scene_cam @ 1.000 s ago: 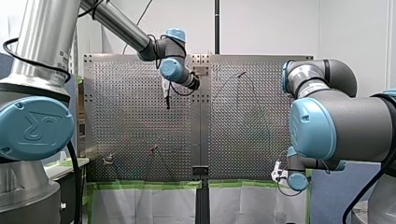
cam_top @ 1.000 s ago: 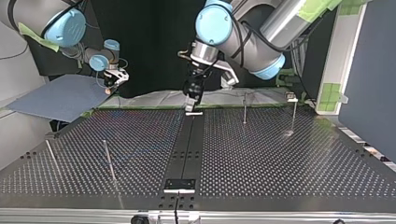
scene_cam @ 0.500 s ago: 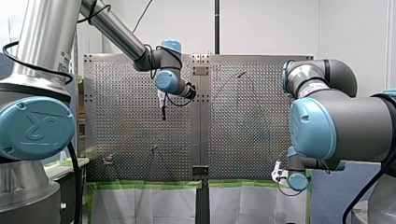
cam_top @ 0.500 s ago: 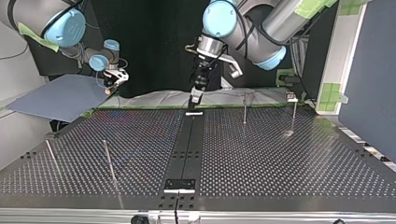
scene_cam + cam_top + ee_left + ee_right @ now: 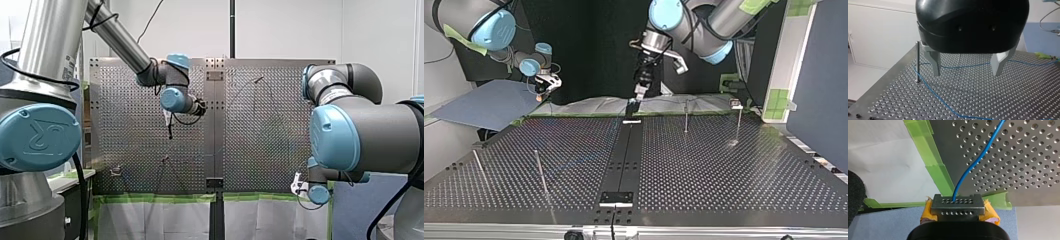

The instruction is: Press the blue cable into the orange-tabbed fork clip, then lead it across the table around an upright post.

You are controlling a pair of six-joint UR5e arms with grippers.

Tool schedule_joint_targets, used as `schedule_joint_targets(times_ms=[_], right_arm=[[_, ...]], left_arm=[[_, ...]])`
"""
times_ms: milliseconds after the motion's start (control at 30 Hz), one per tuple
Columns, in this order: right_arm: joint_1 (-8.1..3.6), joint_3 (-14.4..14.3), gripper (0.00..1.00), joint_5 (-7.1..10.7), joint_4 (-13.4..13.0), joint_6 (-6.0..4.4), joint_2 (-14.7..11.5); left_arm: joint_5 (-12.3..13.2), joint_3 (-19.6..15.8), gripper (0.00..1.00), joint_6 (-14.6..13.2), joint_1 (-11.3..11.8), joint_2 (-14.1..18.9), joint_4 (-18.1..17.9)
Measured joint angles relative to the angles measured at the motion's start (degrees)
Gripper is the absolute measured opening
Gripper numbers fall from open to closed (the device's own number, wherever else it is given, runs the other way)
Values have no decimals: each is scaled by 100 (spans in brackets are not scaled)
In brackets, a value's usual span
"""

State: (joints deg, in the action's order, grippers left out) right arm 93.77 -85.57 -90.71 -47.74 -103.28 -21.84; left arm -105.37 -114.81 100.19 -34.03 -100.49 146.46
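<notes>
Fingers of left gripper, tapered metal, gape near thin blue cable.

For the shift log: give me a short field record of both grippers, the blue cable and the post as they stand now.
left gripper: open, metal fingers apart, holding nothing, above the table
right gripper: shut on the blue cable, off the table's edge near the green tape
blue cable: lies on the table, passes beyond the left gripper's fingers, bends at the upright post
upright post: standing; cannot tell whether the cable touches it
</notes>
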Motion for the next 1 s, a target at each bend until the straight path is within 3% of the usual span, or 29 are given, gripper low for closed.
schedule_joint_targets(times_ms=[833, 1000], right_arm=[[14, 0, 0, 30, 16, 4, -1], [21, 0, 0, 49, 17, 7, -1]], left_arm=[[-46, -1342, 100, 10, 116, 0, -1341], [-193, -1610, 100, -11, 186, -1, -1611]])
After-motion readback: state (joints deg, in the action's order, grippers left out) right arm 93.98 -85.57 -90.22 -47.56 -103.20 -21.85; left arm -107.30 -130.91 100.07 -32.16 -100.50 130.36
